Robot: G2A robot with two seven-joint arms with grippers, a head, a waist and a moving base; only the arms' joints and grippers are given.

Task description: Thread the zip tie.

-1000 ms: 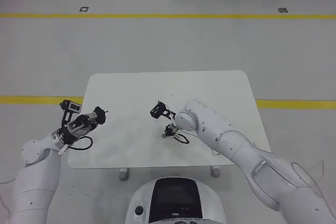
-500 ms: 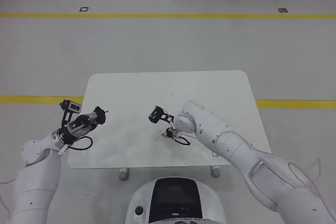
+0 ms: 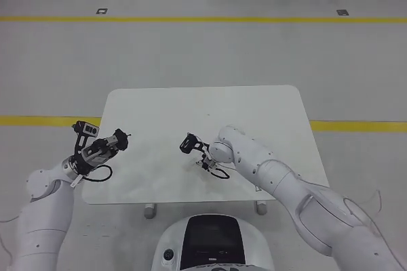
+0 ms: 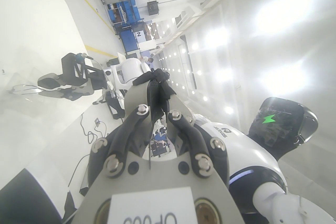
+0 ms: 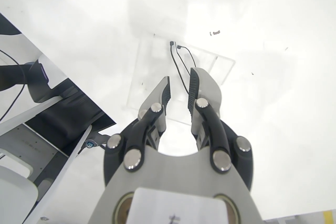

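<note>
Table: A white table (image 3: pixel 190 101) stands on a grey floor (image 3: pixel 203 54) with yellow lines.
Clear sheet: A see-through sheet (image 5: pixel 210 62) lies flat on the table. It is near the middle, on the side close to the robot.
Zip ties: Two thin black zip ties (image 5: pixel 173 59) lie on the clear sheet, side by side. Their little heads are close together, at the end away from the right gripper. One tie is nearly straight. The other bends out in a curve.
Right gripper: The right gripper (image 5: pixel 179 78) hangs low just over the clear sheet and points down at it. Its two fingers are spread apart and hold nothing. The long ends of the zip ties run in under the gap between the fingers. I cannot tell if the fingers touch them.
Left gripper: The left gripper (image 4: pixel 155 93) is up in the air by the table's left edge, well apart from the right one. Its fingers are pressed together on a thin black strip (image 4: pixel 150 154). The strip comes out from between the fingers and runs back toward the wrist. It looks like a zip tie, but I cannot be sure.
Black scrap: A ragged black scrap (image 4: pixel 160 75) sticks out at the tips of the left fingers.
</note>
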